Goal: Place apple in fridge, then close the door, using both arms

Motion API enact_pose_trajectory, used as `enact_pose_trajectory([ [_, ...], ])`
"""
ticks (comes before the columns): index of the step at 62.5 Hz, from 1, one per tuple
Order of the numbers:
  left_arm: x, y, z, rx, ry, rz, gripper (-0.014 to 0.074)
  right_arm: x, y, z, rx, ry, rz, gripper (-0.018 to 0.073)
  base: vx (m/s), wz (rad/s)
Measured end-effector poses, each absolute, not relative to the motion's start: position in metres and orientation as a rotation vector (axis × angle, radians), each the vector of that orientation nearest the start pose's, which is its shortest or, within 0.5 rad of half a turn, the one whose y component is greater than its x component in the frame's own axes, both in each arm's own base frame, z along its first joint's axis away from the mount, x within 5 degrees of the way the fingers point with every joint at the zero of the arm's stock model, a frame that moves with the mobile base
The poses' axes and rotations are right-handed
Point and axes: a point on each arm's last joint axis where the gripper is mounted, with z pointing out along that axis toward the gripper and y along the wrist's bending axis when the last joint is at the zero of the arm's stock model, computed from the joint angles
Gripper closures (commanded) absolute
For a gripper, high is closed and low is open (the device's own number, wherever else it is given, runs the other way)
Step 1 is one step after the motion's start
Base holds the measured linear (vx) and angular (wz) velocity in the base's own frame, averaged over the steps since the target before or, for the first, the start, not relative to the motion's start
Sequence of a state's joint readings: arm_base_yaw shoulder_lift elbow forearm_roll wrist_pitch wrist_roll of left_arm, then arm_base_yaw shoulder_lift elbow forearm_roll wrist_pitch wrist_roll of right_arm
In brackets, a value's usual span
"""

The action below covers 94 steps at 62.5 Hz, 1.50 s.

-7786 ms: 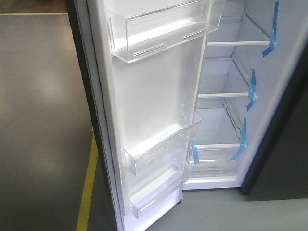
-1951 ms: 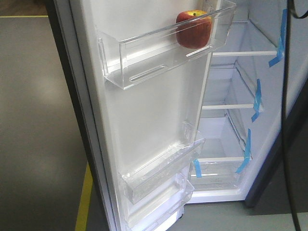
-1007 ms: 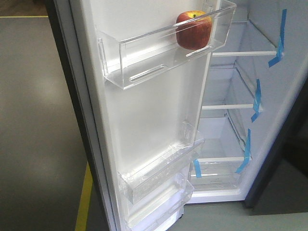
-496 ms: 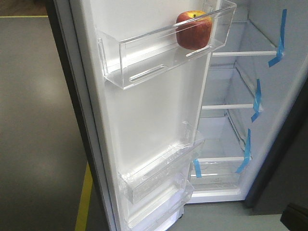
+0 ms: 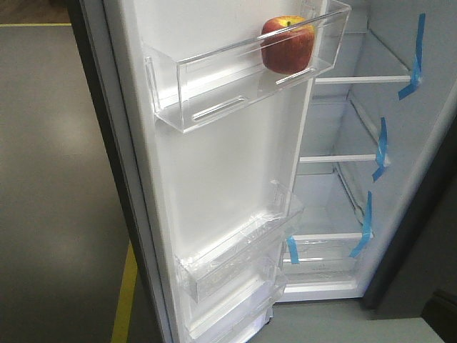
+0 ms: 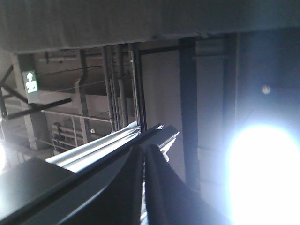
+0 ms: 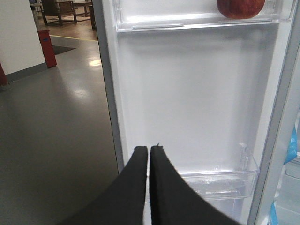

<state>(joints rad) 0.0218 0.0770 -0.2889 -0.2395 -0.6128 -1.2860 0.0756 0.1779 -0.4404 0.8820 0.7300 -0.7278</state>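
Note:
The red apple (image 5: pixel 287 44) sits in the clear upper bin (image 5: pixel 214 78) of the open door (image 5: pixel 221 164), at the bin's right end. The fridge (image 5: pixel 343 193) stands open to the right, white inside with glass shelves. In the right wrist view, my right gripper (image 7: pixel 148 149) is shut and empty. It faces the door's white inner side (image 7: pixel 192 93), well below the apple (image 7: pixel 240 7). In the left wrist view, my left gripper (image 6: pixel 144 149) is shut and empty, pointing up towards the ceiling beside a dark slanted edge (image 6: pixel 93 161).
Two clear lower bins (image 5: pixel 235 250) jut from the door. Blue tape strips (image 5: pixel 382 146) mark the shelf ends. A yellow floor line (image 5: pixel 128 286) runs under the door. A red bin (image 7: pixel 47 47) stands far off on the grey floor. A dark part (image 5: pixel 443 314) shows at the lower right.
The apple has come to rest in the upper door bin, which was empty earlier. The dark cable at the right has withdrawn, and a dark part now shows at the lower right corner.

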Motion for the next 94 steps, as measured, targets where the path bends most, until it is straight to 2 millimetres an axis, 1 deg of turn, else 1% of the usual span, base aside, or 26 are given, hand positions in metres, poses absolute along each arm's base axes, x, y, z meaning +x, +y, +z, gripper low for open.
enact_pose_trajectory([
  [3, 0.013, 0.012, 0.365, -0.578, 0.445, -1.322, 0.0603, 0.03, 0.049, 0.305, -0.454, 1.681, 0.534, 0.0563, 0.0, 0.0],
  [6, 0.019, 0.01, 0.377, -0.555, 0.474, -1.283, 0.0603, 0.03, 0.05, 0.305, -0.452, 1.68, 0.538, 0.0563, 0.0, 0.0],
  [12, 0.042, 0.006, 0.403, -0.506, 0.565, -1.198, 0.0603, 0.03, 0.05, 0.305, -0.451, 1.68, 0.541, 0.0563, 0.0, 0.0],
  [13, 0.05, 0.004, 0.406, -0.498, 0.597, -1.177, 0.0603, 0.03, 0.05, 0.305, -0.451, 1.68, 0.541, 0.0563, 0.0, 0.0],
  [17, 0.069, 0.001, 0.42, -0.455, 0.666, -1.126, 0.0603, 0.03, 0.05, 0.305, -0.45, 1.68, 0.541, 0.0563, 0.0, 0.0],
  [20, 0.093, -0.002, 0.427, -0.441, 0.738, -1.097, 0.0603, 0.03, 0.05, 0.305, -0.45, 1.68, 0.542, 0.0563, 0.0, 0.0],
  [27, 0.14, -0.009, 0.442, -0.401, 0.863, -1.081, 0.0603, 0.03, 0.05, 0.305, -0.448, 1.679, 0.549, 0.0563, 0.0, 0.0],
  [30, 0.159, -0.012, 0.444, -0.372, 0.915, -1.072, 0.0603, 0.03, 0.05, 0.305, -0.449, 1.679, 0.551, 0.0563, 0.0, 0.0],
  [33, 0.183, -0.015, 0.444, -0.352, 0.981, -1.065, 0.0603, 0.029, 0.05, 0.305, -0.452, 1.682, 0.553, 0.0563, 0.0, 0.0],
  [34, 0.189, -0.017, 0.446, -0.335, 0.995, -1.063, 0.0603, 0.029, 0.05, 0.305, -0.454, 1.683, 0.554, 0.0563, 0.0, 0.0],
  [37, 0.213, -0.02, 0.443, -0.322, 1.06, -1.058, 0.0602, 0.029, 0.051, 0.304, -0.459, 1.687, 0.557, 0.0562, 0.0, 0.0],
  [39, 0.225, -0.021, 0.444, -0.315, 1.086, -1.064, 0.0601, 0.029, 0.051, 0.304, -0.463, 1.69, 0.56, 0.0561, 0.0, 0.0],
  [40, 0.234, -0.022, 0.44, -0.317, 1.113, -1.068, 0.06, 0.029, 0.051, 0.304, -0.465, 1.692, 0.561, 0.0561, 0.0, 0.0],
  [43, 0.25, -0.024, 0.439, -0.305, 1.149, -1.081, 0.0595, 0.028, 0.052, 0.303, -0.471, 1.696, 0.565, 0.0556, 0.0, 0.0],
  [46, 0.271, -0.027, 0.434, -0.306, 1.185, -1.12, 0.0584, 0.028, 0.052, 0.303, -0.478, 1.702, 0.57, 0.0545, 0.0, 0.0],
  [51, 0.297, -0.031, 0.426, -0.296, 1.227, -1.187, 0.0549, 0.027, 0.053, 0.302, -0.487, 1.709, 0.575, 0.0508, 0.0, 0.0],
  [53, 0.31, -0.033, 0.42, -0.304, 1.248, -1.221, 0.0532, 0.027, 0.053, 0.302, -0.491, 1.712, 0.577, 0.0485, 0.0, 0.0],
  [58, 0.333, -0.036, 0.41, -0.309, 1.28, -1.291, 0.0468, 0.026, 0.053, 0.301, -0.499, 1.718, 0.583, 0.0421, 0.0, 0.0],
  [67, 0.365, -0.042, 0.393, -0.307, 1.312, -1.43, 0.0309, 0.025, 0.054, 0.3, -0.511, 1.727, 0.59, 0.0241, 0.0, 0.0],
  [70, 0.372, -0.044, 0.387, -0.306, 1.322, -1.482, 0.0251, 0.025, 0.054, 0.3, -0.511, 1.728, 0.591, 0.019, 0.0, 0.0],
  [74, 0.381, -0.047, 0.38, -0.299, 1.334, -1.549, 0.0196, 0.025, 0.054, 0.3, -0.511, 1.728, 0.591, 0.0138, 0.0, 0.0],
  [78, 0.386, -0.05, 0.377, -0.28, 1.345, -1.614, 0.0157, 0.025, 0.054, 0.3, -0.512, 1.728, 0.592, 0.0104, 0.0, 0.0],
  [82, 0.387, -0.053, 0.375, -0.246, 1.356, -1.666, 0.0134, 0.025, 0.054, 0.3, -0.512, 1.728, 0.592, 0.009, 0.0, 0.0],
  [88, 0.389, -0.055, 0.374, -0.212, 1.378, -1.707, 0.013, 0.025, 0.054, 0.3, -0.512, 1.728, 0.592, 0.009, 0.0, 0.0],
  [94, 0.387, -0.057, 0.377, -0.151, 1.405, -1.721, 0.013, 0.025, 0.054, 0.3, -0.512, 1.728, 0.592, 0.009, 0.0, 0.0],
])
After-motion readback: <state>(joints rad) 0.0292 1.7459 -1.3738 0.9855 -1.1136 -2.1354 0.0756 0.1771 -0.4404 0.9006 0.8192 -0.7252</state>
